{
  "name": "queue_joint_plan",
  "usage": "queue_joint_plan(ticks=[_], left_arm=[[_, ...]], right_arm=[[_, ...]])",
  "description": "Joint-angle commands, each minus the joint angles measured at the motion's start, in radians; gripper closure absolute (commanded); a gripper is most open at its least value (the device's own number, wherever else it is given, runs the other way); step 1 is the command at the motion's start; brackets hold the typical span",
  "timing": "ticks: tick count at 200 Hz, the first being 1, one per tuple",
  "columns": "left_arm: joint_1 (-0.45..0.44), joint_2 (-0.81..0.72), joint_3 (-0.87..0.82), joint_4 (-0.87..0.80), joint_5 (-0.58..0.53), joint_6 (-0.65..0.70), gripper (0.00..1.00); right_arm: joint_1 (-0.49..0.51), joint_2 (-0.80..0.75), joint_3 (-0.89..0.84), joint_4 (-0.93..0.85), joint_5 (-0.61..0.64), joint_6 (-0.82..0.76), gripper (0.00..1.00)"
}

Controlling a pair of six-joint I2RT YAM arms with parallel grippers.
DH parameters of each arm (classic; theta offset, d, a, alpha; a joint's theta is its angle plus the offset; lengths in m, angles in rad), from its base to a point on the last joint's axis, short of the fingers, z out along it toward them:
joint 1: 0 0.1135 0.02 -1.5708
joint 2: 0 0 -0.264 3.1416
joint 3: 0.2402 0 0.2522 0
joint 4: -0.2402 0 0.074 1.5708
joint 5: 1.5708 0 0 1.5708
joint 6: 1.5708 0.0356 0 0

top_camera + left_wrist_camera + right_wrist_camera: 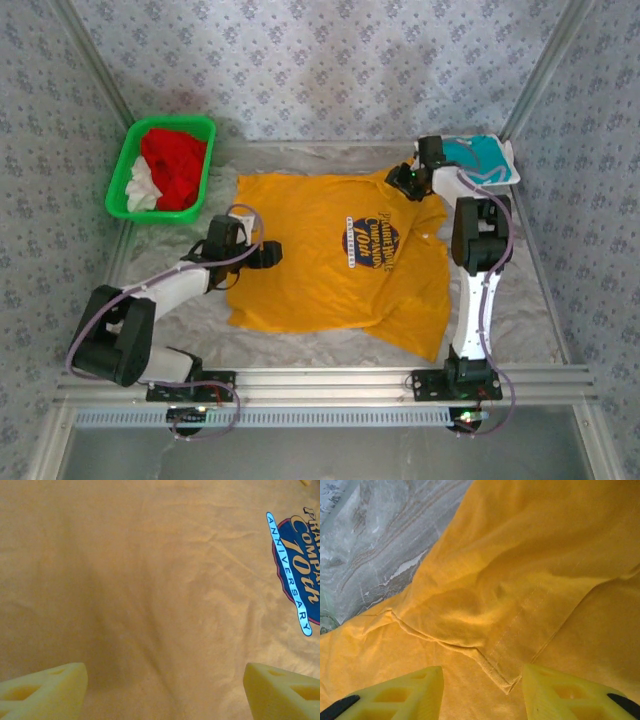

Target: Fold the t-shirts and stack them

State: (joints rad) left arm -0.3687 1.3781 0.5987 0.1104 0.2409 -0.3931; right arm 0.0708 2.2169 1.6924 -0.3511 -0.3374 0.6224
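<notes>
The yellow tee [300, 285] should be light and limp; pinch it at a seam. Your right jaws stand spread astride a stitched hem [496, 666], left jaws spread over its body.

The left arm [170, 285] and right arm [470, 310] have white links, black joint housings and looping purplish cables [72, 340]; their fingers [42, 690] are yellow wedges with triangular cut-outs.

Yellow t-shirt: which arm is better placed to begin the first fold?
Probably the right. The right claw is open over a stitched hem at the edge of the yellow t-shirt, ready to pinch. The left claw hovers open over flat middle cloth, with no edge to grab.
</notes>
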Motion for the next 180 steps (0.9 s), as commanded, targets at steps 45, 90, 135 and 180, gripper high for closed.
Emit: queue_joint_plan(ticks=[45, 90, 135, 180], left_arm=[[-0.003, -0.051, -0.109, 0.037, -0.048, -0.096, 0.19], [-0.002, -0.093, -0.170, 0.038, -0.081, -0.105, 0.19], [-0.003, -0.131, -0.209, 0.003, -0.130, -0.116, 0.18], [-0.003, -0.142, -0.229, 0.010, -0.135, -0.125, 0.18]], right_arm=[[0.015, -0.017, -0.058, 0.030, 0.023, 0.090, 0.53], [0.028, 0.018, -0.021, 0.061, -0.007, 0.096, 0.57], [0.043, 0.038, 0.009, 0.071, 0.013, 0.129, 0.63], [0.060, -0.056, -0.144, 0.136, 0.102, 0.179, 0.60]])
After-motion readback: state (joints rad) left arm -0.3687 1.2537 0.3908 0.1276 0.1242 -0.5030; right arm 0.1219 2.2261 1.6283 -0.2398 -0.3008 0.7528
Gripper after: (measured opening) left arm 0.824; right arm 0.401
